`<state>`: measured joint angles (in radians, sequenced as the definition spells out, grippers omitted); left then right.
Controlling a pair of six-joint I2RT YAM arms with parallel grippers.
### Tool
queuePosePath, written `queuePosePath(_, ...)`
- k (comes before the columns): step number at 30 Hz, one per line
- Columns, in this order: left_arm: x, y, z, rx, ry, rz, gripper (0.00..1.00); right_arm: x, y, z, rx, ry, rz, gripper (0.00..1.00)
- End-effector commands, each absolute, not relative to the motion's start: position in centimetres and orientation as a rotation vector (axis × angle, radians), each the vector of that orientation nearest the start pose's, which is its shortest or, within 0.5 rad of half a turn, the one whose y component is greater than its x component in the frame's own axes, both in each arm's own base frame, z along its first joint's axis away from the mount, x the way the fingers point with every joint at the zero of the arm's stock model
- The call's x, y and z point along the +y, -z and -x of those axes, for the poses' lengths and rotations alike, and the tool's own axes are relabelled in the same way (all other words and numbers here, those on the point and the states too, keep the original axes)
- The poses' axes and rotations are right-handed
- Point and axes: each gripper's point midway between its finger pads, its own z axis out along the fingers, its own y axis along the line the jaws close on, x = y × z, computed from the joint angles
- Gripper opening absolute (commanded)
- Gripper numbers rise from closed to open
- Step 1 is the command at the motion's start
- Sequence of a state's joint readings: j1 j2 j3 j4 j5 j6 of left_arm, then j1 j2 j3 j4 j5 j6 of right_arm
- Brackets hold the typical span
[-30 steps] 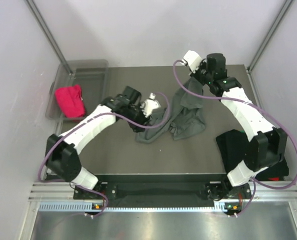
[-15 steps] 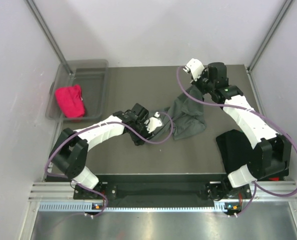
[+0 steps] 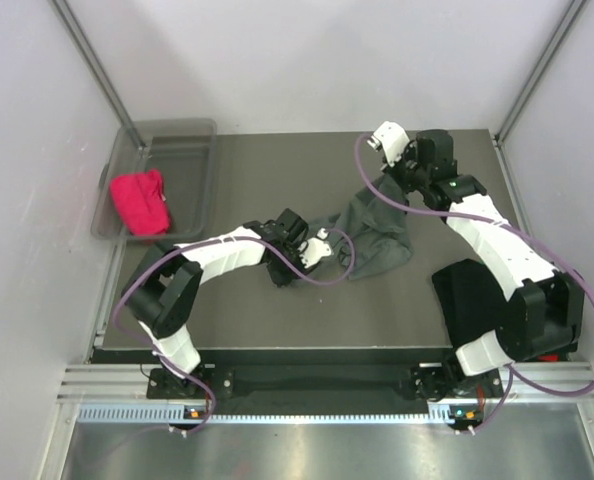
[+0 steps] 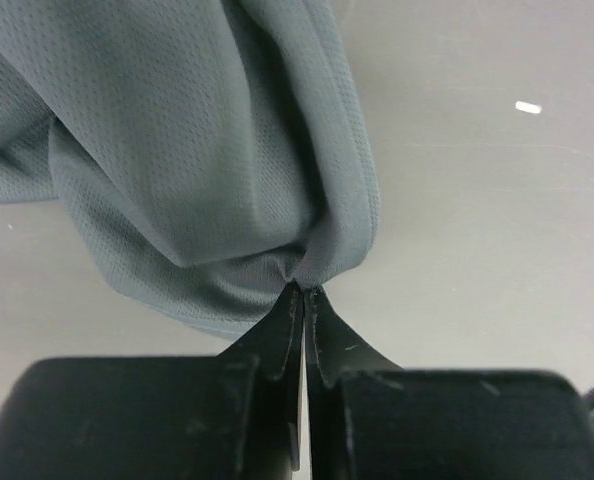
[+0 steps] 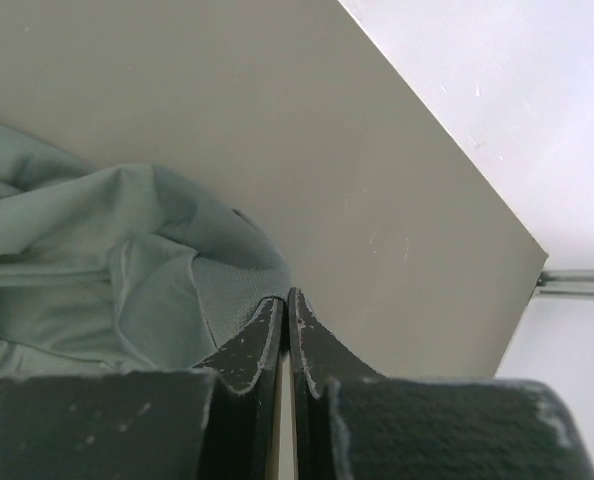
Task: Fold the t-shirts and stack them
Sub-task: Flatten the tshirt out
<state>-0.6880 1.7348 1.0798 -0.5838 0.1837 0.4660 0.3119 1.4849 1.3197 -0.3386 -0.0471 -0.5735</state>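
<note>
The crumpled dark grey cloth t-shirt (image 3: 379,232) lay well to the right of the clear plastic bin (image 3: 177,125). The left gripper (image 4: 304,293) pinched the shirt's edge nearest the bin, jaws closed on the fabric. The right gripper (image 5: 286,300) clamped the opposite edge. Folded black cloth shirts (image 3: 469,300) sat farthest from the bin.
</note>
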Motion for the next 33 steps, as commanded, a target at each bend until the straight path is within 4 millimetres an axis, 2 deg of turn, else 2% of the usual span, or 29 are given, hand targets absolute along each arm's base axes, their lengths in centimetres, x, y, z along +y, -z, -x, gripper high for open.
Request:
queuePosePath(1,-23.4,-6.1,-25.6,2.263,0.346,-1.545,0.0,12.4,-28.9,-41.9,1.763,0.098,0.863,0.0)
queuePosePath(3,-23.3,-7.7,-24.7,2.219,0.381,-1.574,0.0,12.2,-30.3,-40.3,1.734,0.083,0.857,0.0)
queuePosePath(4,-22.7,-9.3,-23.7,2.199,0.392,-1.583,0.0,12.2,-30.6,-39.7,1.725,0.075,0.859,0.0)
queuePosePath(5,-22.8,-10.2,-22.8,2.181,0.445,-1.601,0.0,12.2,-30.3,-38.8,1.731,0.054,0.872,0.0)
queuePosePath(6,-22.7,-11.1,-22.1,2.154,0.474,-1.627,0.0,12.1,-31.7,-37.7,1.7,0.041,0.856,0.0)
queuePosePath(7,-22.5,-12.7,-21.4,2.109,0.498,-1.626,0.0,12.1,-31.9,-37.0,1.693,0.027,0.861,0.0)
queuePosePath(8,-22.0,-13.4,-20.1,2.118,0.531,-1.646,0.0,12.6,-31.8,-36.0,1.681,-0.018,0.885,0.0)
queuePosePath(9,-22.0,-14.2,-19.4,2.097,0.566,-1.651,0.0,12.6,-32.8,-34.4,1.649,-0.036,0.895,0.0)
queuePosePath(11,-20.9,-15.7,-18.0,2.089,0.606,-1.66,0.0,12.9,-33.0,-32.6,1.631,-0.081,0.918,0.0)
queuePosePath(12,-20.5,-16.1,-18.0,2.074,0.608,-1.663,0.0,12.7,-33.8,-31.6,1.608,-0.087,0.921,0.0)
queuePosePath(14,-19.6,-17.4,-18.7,2.031,0.543,-1.653,0.0,12.2,-34.9,-30.6,1.601,-0.098,0.916,0.0)
queuePosePath(15,-18.9,-18.0,-19.6,2.01,0.479,-1.645,0.0,11.8,-35.8,-30.2,1.585,-0.103,0.894,0.0)
queuePosePath(16,-18.8,-19.7,-20.7,1.969,0.438,-1.614,0.0,11.1,-37.4,-30.1,1.562,-0.085,0.868,0.0)
queuePosePath(18,-17.9,-21.7,-22.6,1.923,0.313,-1.597,0.0,10.3,-39.0,-30.2,1.537,-0.034,0.86,0.0)
queuePosePath(19,-17.9,-24.4,-23.9,1.871,0.246,-1.559,0.0,9.4,-41.2,-30.2,1.505,0.022,0.834,0.0)
queuePosePath(21,-17.4,-27.1,-25.5,1.804,0.139,-1.54,0.0,8.3,-42.6,-30.9,1.494,0.109,0.836,0.0)
queuePosePath(22,-16.5,-29.6,-26.7,1.76,0.035,-1.493,0.0,7.4,-44.0,-31.2,1.486,0.162,0.808,0.0)
queuePosePath(24,-15.7,-32.8,-28.6,1.683,-0.093,-1.408,0.0,6.3,-45.4,-31.4,1.481,0.214,0.767,0.0)
queuePosePath(25,-14.9,-34.8,-29.0,1.651,-0.152,-1.344,0.0,5.4,-46.9,-31.3,1.471,0.252,0.714,0.0)
queuePosePath(27,-12.7,-37.1,-30.3,1.661,-0.26,-1.194,0.0,4.4,-48.1,-30.9,1.476,0.24,0.618,0.0)
queuePosePath(28,-12.1,-39.2,-30.7,1.623,-0.277,-1.096,0.0,4.1,-48.9,-30.5,1.463,0.235,0.589,0.0)
queuePosePath(30,-10.5,-41.0,-30.8,1.631,-0.296,-0.953,0.0,3.9,-50.0,-29.1,1.436,0.214,0.551,0.0)
queuePosePath(31,-10.1,-42.6,-30.3,1.596,-0.284,-0.896,0.0,3.9,-50.5,-28.5,1.423,0.208,0.536,0.0)
queuePosePath(33,-9.7,-43.8,-29.3,1.568,-0.245,-0.856,0.0,4.0,-50.7,-27.0,1.419,0.169,0.522,0.0)
